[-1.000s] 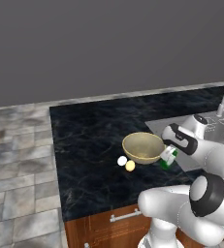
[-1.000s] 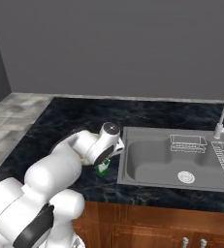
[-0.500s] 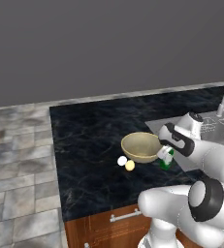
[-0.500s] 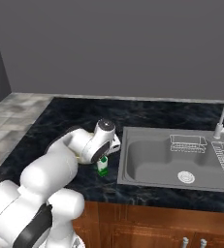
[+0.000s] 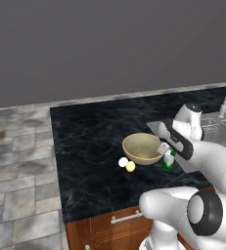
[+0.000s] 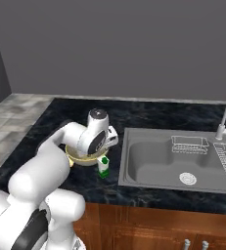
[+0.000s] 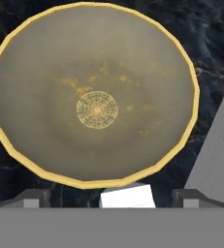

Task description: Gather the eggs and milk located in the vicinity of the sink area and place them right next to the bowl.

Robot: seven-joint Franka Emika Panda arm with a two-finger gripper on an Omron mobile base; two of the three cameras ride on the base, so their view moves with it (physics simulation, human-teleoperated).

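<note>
While the jaws stand spread and empty above it, the milk (image 5: pixel 168 159) sits upright just beside the bowl (image 5: pixel 143 148).

From the left base camera, the gripper (image 5: pixel 166 146) hovers directly over the carton, whose long axis runs vertical; both eggs (image 5: pixel 126 164) rest on the bowl's near left side, away from the jaws. From the right base camera, the carton stands below the hand, between the bowl and the sink (image 6: pixel 178 163). From the hand camera, the carton's white top lies between the parted fingertips (image 7: pixel 30 197), the bowl just ahead.
</note>
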